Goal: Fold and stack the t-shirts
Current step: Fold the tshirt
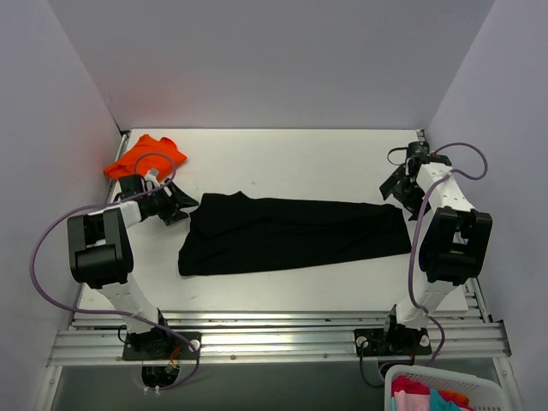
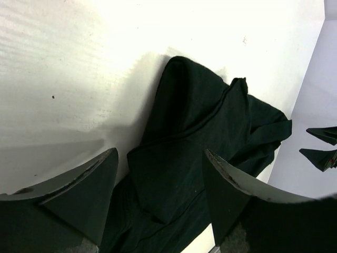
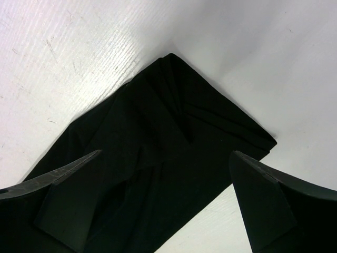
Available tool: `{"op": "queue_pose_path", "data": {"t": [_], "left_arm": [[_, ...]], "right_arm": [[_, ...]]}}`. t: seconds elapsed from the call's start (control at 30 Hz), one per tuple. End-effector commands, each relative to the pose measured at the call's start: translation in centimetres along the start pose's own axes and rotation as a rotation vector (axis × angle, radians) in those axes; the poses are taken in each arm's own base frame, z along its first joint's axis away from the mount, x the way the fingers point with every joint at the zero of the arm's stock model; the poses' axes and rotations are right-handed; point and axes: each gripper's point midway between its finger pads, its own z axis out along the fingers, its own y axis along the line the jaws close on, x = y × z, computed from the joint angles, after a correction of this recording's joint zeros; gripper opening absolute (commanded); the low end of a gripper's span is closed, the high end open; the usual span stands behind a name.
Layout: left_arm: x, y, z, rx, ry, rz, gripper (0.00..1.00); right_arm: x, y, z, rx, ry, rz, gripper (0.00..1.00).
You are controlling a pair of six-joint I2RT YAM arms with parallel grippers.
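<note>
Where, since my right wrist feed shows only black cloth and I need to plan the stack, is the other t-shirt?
Observer: The orange t-shirt lies at the far left corner of the table, apart from the black t-shirt.
Operator: What is the left arm doing?
Observer: The left end effector is open at the black t-shirt's left end, holding nothing.
Operator: How is the black one laid out?
Observer: As a long band across the table, its right end near the right end effector.
</note>
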Motion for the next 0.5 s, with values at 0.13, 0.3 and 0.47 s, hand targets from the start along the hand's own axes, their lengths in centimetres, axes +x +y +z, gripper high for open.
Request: {"op": "queue_pose_path", "data": {"t": [0.13,0.3,0.47], "left_arm": [[-3.27,-2.68,-0.24,0.088,-0.074,0.072,0.57],[-3.21,-2.72,-0.14,0.094,-0.065,0.072,0.51],[-3.21,-2.49,-0.11,0.082,-0.064,0.076,0.52]], "right_arm": [[0.42,-1.12,-0.68,0.039,-0.014,0.008,0.98],[0.66,-1.28,-0.31,0.045,-0.007,0.01,0.98],[0.55,-1.16,-0.26,0.043,-0.009,0.014,0.98]]}}
